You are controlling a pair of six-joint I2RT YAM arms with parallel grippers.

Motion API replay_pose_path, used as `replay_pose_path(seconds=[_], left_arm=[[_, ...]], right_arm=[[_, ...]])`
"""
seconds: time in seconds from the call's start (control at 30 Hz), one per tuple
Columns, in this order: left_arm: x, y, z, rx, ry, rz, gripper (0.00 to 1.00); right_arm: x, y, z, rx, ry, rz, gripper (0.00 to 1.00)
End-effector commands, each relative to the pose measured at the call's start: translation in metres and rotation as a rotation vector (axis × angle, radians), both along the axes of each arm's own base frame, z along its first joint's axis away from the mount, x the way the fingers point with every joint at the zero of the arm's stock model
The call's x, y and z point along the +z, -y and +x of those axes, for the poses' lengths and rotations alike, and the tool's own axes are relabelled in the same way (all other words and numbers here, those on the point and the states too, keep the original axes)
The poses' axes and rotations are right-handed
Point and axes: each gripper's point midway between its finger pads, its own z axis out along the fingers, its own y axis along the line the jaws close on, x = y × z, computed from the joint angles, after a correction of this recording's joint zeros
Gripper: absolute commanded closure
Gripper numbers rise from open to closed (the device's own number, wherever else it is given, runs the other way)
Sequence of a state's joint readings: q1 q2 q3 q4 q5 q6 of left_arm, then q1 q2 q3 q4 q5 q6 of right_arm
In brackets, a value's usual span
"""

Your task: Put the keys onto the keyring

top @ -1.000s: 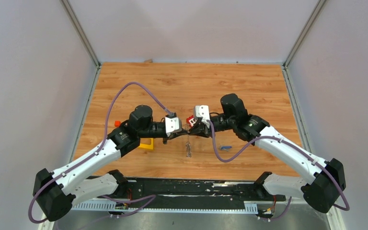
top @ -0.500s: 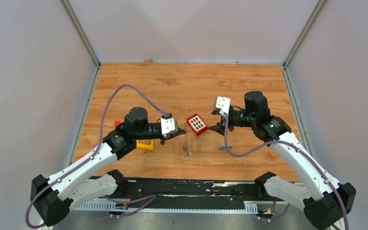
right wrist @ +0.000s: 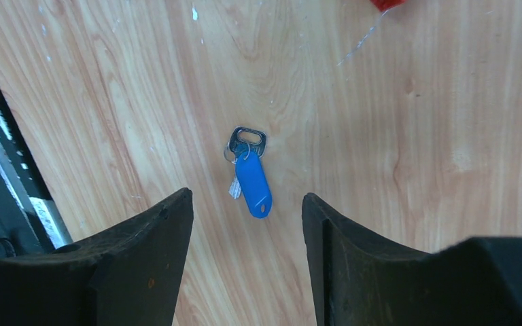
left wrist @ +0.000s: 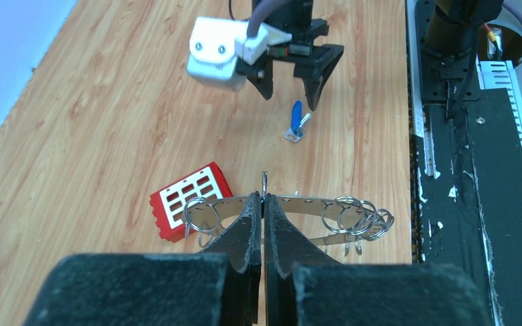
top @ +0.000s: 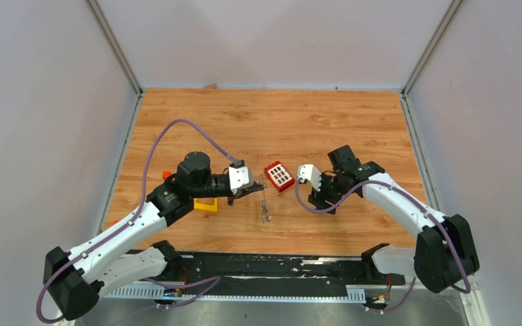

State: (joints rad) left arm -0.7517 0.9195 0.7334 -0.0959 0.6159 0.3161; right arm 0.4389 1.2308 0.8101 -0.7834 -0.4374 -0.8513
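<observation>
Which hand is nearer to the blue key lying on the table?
The right hand: it hangs open just above the blue key. The left hand is farther off to the side, shut on the keyring.

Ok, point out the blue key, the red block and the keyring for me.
blue key [right wrist: 253, 187], right wrist view, on its blue head.
red block [left wrist: 192, 200], left wrist view, on its white-squared top face.
keyring [left wrist: 302, 203], left wrist view, on its metal band.

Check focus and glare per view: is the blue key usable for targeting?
Right wrist: blue key sharp, evenly lit, no glare; right end effector fingers dark and soft. Left wrist: keyring crisp, left end effector fingers blurred up close. Top external: flat even light, keyring tiny, little detail.
</observation>
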Motion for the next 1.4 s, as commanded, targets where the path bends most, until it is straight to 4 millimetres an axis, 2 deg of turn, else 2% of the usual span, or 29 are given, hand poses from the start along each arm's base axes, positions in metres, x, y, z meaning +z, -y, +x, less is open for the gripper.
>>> replay_pose_path(seconds=[0.0, 0.2, 0.43, 0.6, 0.77, 0.9, 1.03, 1.13, 1.37], left_arm=[[0.024, 0.004, 0.004, 0.002, 0.038, -0.052, 1.0], [0.023, 0.003, 0.004, 0.003, 0.044, -0.045, 1.0], [0.022, 0.002, 0.003, -0.001, 0.045, -0.038, 1.0], [0.023, 0.002, 0.003, -0.002, 0.049, -0.039, 1.0], [0.026, 0.001, 0.002, -0.003, 0.053, -0.042, 1.0], [0.025, 0.0, 0.001, -0.004, 0.054, -0.042, 1.0], [0.026, 0.0, 0.001, -0.005, 0.056, -0.043, 1.0], [0.027, 0.0, 0.001, -0.004, 0.056, -0.045, 1.0], [0.028, 0.0, 0.0, -0.006, 0.054, -0.048, 1.0]], right_arm=[[-0.014, 0.003, 0.013, 0.066, 0.015, -0.06, 0.4], [-0.035, -0.002, 0.015, 0.115, -0.049, -0.082, 0.4], [-0.05, -0.009, 0.017, 0.155, 0.002, -0.126, 0.4], [-0.064, -0.012, 0.018, 0.178, 0.026, -0.178, 0.47], [-0.071, -0.005, 0.016, 0.196, 0.019, -0.225, 0.49], [-0.069, -0.004, 0.016, 0.204, 0.033, -0.224, 0.55], [-0.064, -0.004, 0.022, 0.194, 0.057, -0.231, 0.76], [-0.056, -0.004, 0.029, 0.142, 0.05, -0.217, 0.85], [-0.03, -0.005, 0.041, -0.008, -0.044, -0.101, 0.93]])
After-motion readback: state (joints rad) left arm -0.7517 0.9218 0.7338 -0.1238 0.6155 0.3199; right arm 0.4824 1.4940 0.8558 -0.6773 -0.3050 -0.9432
